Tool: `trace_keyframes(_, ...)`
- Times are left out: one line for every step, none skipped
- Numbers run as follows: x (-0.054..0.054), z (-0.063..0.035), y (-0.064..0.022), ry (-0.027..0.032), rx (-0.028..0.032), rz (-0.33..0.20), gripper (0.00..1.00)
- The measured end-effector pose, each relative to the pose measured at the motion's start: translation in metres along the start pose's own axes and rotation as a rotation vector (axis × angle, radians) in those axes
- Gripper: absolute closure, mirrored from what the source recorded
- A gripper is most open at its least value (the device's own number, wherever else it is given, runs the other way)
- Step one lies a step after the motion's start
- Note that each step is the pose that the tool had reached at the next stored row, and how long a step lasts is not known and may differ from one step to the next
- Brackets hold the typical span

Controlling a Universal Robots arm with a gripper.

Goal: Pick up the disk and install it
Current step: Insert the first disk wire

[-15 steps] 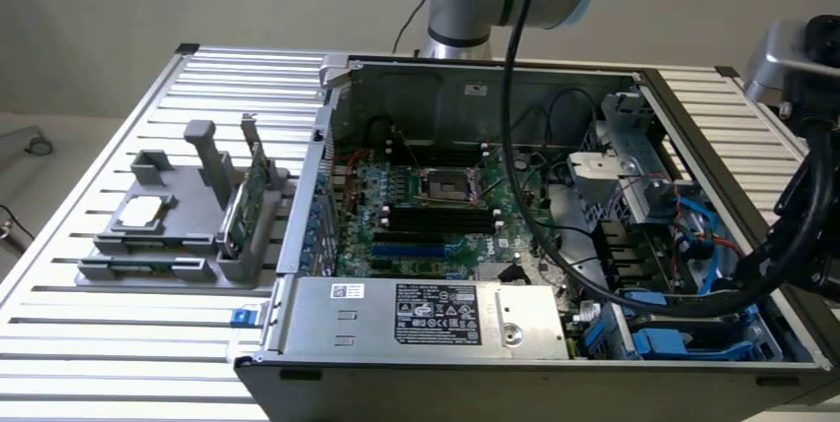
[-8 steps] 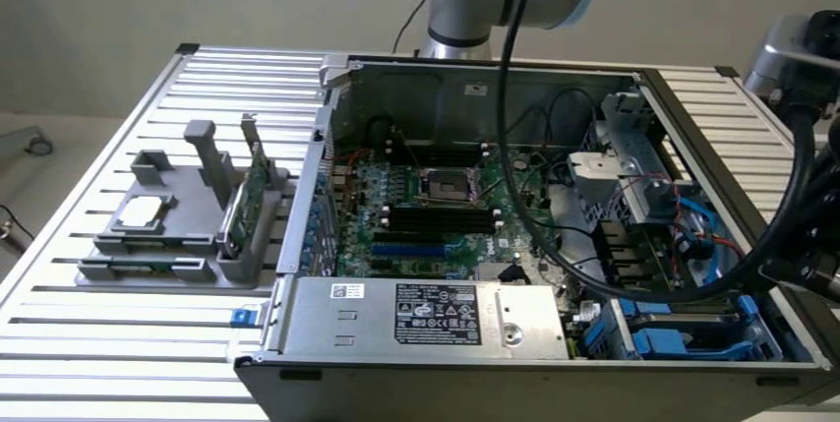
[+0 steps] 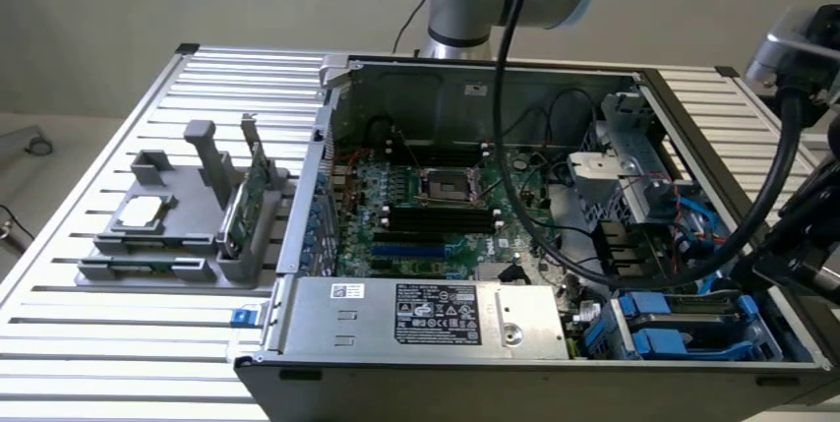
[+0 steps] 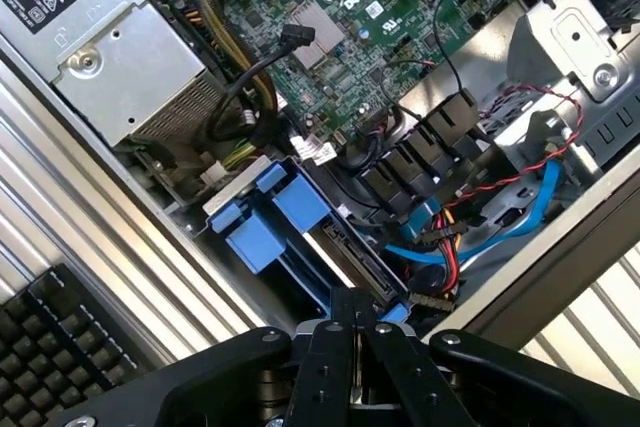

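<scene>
Gripper (image 4: 352, 319) fingers together, empty, just above disk (image 4: 345, 252). Disk lies in blue bay (image 4: 262, 237) at case (image 3: 525, 383) corner beside power supply (image 3: 434, 314). Tray (image 3: 105, 267) on table (image 3: 79, 343) outside case holds chip (image 3: 142, 211), upright card (image 3: 244, 208).

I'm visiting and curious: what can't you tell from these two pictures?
- Wrist view: the gripper covers one end of the disk in the blue bay, so its seating is unclear.
- Exterior view: the right edge cuts off the arm's wrist; print on the power supply label is too small to read.
</scene>
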State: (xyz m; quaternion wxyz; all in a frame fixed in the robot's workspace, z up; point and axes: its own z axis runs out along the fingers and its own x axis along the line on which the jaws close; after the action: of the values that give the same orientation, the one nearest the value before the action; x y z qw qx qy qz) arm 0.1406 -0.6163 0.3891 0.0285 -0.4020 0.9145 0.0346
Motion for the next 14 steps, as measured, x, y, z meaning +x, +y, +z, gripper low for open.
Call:
trace_keyframes(0.0000, 0.0001, 0.0000, 0.0021, -0.0020, 0.013, 0.89)
trace_keyframes(0.0000, 0.0001, 0.0000, 0.0039, -0.0038, 0.025, 0.89)
trace_keyframes(0.0000, 0.0001, 0.0000, 0.0060, -0.0055, 0.036, 0.89)
trace_keyframes(0.0000, 0.0000, 0.0000, 0.0081, -0.0072, 0.048, 0.89)
trace_keyframes(0.0000, 0.0001, 0.0000, 0.0100, -0.0090, 0.060, 0.89)
trace_keyframes(0.0001, 0.0001, 0.0000, 0.0120, -0.0107, 0.072, 0.89)
trace_keyframes(0.0000, 0.0001, 0.0000, 0.0139, -0.0124, 0.083, 0.89)
trace_keyframes(0.0001, 0.0001, 0.0000, 0.0159, -0.0141, 0.095, 0.89)
trace_keyframes(0.0000, 0.0001, 0.0000, 0.0179, -0.0157, 0.107, 0.89)
trace_keyframes(0.0000, 0.0001, -0.0001, 0.0198, -0.0175, 0.118, 0.89)
trace_keyframes(0.0000, 0.0000, 0.0000, 0.0218, -0.0192, 0.130, 0.89)
trace_keyframes(0.0000, 0.0001, 0.0000, 0.0238, -0.0209, 0.142, 0.89)
trace_keyframes(0.0000, 0.0000, -0.0001, 0.0258, -0.0226, 0.154, 0.89)
trace_keyframes(0.0000, 0.0000, -0.0001, 0.0277, -0.0243, 0.166, 0.89)
